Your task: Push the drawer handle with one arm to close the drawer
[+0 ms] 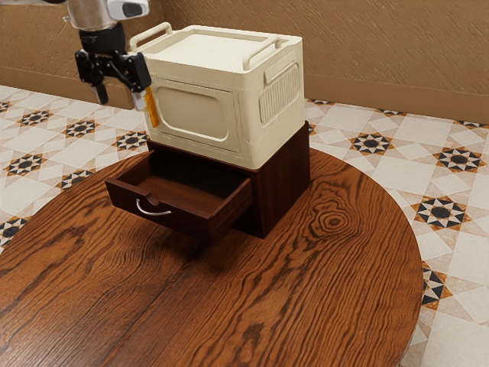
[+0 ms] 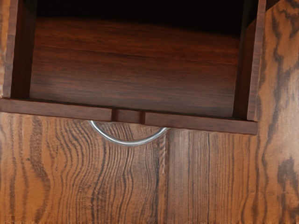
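Note:
High above the open drawer's front, the black gripper (image 1: 121,98) hangs with its two fingers spread and nothing between them. The dark red-brown drawer (image 1: 157,213) is pulled well out of its cabinet (image 1: 283,180). Its curved silver handle (image 1: 153,212) is on the front panel, below the gripper and apart from it. From above, the wrist view has the drawer (image 2: 135,70) with a bare wooden floor and deep shadow farther in. There the handle (image 2: 128,143) bows outward from the front panel over the table.
A cream storage box (image 1: 195,115) with raised side handles stands on the cabinet, close beside the gripper. An orange strip (image 1: 152,108) shows between one finger and the box. The round wood-grain table (image 1: 306,290) carries the cabinet; patterned floor tiles lie beyond its edge.

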You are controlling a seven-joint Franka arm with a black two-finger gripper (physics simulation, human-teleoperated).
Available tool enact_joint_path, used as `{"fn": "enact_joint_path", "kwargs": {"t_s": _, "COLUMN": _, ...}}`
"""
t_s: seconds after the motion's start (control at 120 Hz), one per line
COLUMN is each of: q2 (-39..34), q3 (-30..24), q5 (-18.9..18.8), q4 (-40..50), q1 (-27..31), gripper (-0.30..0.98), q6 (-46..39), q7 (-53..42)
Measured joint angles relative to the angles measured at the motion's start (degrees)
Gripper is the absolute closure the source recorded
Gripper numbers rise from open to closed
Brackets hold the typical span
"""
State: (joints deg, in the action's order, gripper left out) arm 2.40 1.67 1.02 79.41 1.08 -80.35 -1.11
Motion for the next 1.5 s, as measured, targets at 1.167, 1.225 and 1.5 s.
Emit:
{"fn": "enact_joint_path", "kwargs": {"t_s": 1.167, "q2": -30.06, "q3": -7.67, "q5": -1.75, "q4": 53.19, "q1": 3.47, "gripper": 0.65, "q6": -21.82, "q7": 9.04}}
{"fn": "enact_joint_path", "kwargs": {"t_s": 1.225, "q2": -29.42, "q3": -7.65, "q5": -1.76, "q4": 53.97, "q1": 4.12, "gripper": 0.69, "q6": -24.13, "q7": 9.40}}
{"fn": "enact_joint_path", "kwargs": {"t_s": 1.5, "q2": -24.41, "q3": -9.08, "q5": -1.50, "q4": 54.48, "q1": 6.74, "gripper": 0.77, "q6": -32.89, "q7": 11.41}}
